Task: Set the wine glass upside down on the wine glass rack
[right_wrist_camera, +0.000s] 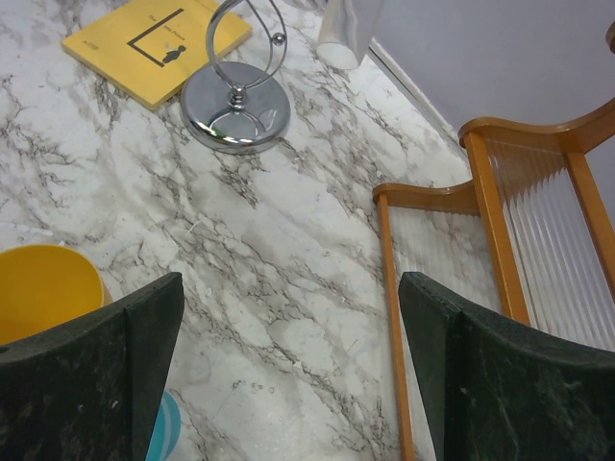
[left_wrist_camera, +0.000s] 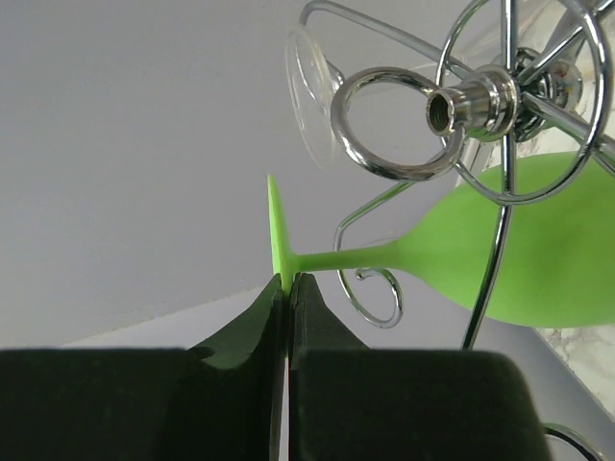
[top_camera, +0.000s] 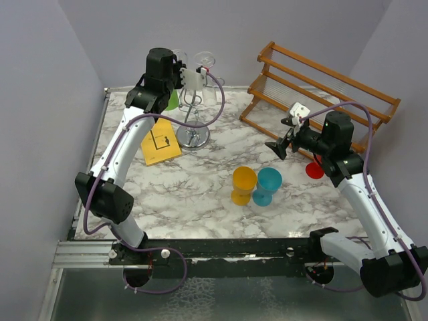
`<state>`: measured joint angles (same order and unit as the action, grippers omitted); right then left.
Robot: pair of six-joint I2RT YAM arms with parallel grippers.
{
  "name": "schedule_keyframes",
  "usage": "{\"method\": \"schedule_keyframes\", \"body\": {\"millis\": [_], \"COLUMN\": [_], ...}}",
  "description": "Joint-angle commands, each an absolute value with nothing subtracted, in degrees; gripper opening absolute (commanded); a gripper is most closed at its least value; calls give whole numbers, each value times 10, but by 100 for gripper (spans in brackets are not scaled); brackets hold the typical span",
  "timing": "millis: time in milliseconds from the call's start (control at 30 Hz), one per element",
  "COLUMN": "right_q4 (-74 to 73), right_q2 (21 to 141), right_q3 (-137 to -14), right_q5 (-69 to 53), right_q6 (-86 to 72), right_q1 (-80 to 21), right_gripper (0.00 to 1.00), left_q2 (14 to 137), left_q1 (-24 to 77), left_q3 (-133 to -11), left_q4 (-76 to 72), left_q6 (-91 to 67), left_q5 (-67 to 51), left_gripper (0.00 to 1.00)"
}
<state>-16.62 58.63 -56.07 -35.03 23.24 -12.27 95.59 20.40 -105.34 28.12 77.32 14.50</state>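
The green wine glass (left_wrist_camera: pixel 519 254) hangs upside down in the air. My left gripper (left_wrist_camera: pixel 288 280) is shut on the thin edge of its foot, and the stem runs down to the bowl. The bowl sits behind the curled arms of the chrome wine glass rack (left_wrist_camera: pixel 480 96), just below its top hub. From above, the left gripper (top_camera: pixel 172 85) is raised at the back left beside the rack (top_camera: pixel 194 100), with a patch of the green glass (top_camera: pixel 173 101) showing under it. My right gripper (top_camera: pixel 284 136) hovers open over the marble, holding nothing (right_wrist_camera: pixel 288 288).
Clear glasses (top_camera: pixel 205 60) hang on the chrome rack. A yellow book (top_camera: pixel 160 142) lies by its disc base (top_camera: pixel 194 138). A yellow cup (top_camera: pixel 244 185) and a blue cup (top_camera: pixel 269 185) stand mid-table, with a red item (top_camera: pixel 314 170) under the right arm. The wooden slatted rack (top_camera: pixel 321 93) fills the back right.
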Motion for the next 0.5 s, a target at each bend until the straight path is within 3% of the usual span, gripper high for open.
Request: {"method": "schedule_keyframes", "body": {"millis": [0, 467], "right_q4": [-148, -150], "right_q2": [590, 586], "right_q3": [-556, -558], "right_q5": [-353, -356], "right_q6": [237, 236], "right_q1": [-121, -121], "right_gripper": [93, 93], "left_q2": [961, 969], "left_q1": [208, 205], "left_q3": [-1071, -1059], "left_q4": [249, 207], "left_q6": [772, 768], "left_q5": [151, 191], "left_gripper": [0, 0]}}
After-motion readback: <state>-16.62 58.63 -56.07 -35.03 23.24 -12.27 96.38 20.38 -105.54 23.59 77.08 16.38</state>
